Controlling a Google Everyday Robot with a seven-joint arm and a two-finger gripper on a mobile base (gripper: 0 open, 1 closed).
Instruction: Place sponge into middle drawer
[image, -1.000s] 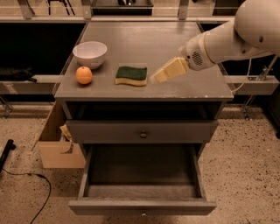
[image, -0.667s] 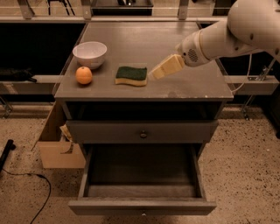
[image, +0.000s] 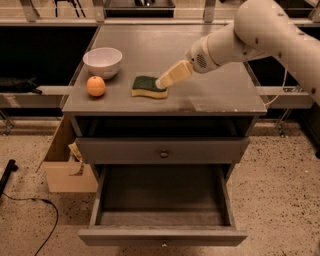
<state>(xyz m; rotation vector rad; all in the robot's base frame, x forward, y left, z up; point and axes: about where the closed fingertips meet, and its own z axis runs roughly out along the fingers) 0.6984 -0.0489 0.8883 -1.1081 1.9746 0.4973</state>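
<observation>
Grasp step: gripper (image: 161, 83) touching the sponge (image: 146, 87) on the table (image: 215, 92), grip fully open; next it must secure the sponge for the open middle drawer (image: 160, 200).

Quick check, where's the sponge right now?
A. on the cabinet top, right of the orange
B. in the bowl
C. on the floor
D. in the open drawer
A: the sponge lies on the cabinet top, right of the orange, with the gripper at its right end, well above the open drawer.
</observation>
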